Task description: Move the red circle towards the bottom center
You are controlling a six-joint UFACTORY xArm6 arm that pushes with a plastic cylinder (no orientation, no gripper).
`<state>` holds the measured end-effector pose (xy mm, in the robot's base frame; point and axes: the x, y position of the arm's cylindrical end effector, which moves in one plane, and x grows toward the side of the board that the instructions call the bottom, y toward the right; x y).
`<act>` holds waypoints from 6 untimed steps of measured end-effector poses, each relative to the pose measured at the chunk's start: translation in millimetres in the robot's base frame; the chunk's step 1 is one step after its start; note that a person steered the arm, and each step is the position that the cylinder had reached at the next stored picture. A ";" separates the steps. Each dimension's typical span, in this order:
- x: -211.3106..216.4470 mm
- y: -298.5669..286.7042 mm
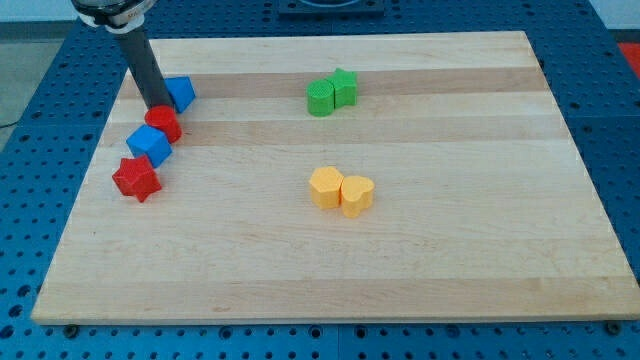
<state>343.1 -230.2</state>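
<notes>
My tip [157,106], the bare lower end of the dark rod, grasps nothing and touches the upper edge of the red circular block [163,124] on the wooden board [420,260]. A blue block [180,93] sits just right of it; another blue block [149,146] and a red star-shaped block [136,179] lie below it.

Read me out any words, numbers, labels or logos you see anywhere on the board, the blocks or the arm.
None: no readable text, number or logo shows anywhere.
The wooden board is bare wood grain.
The red circle, the other coloured blocks and the rod above my tip carry no markings.
The blue perforated table shows only holes.
</notes>
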 end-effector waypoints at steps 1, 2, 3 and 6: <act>0.0 -11.8; 0.0 -35.0; 0.0 -17.6; 31.9 8.7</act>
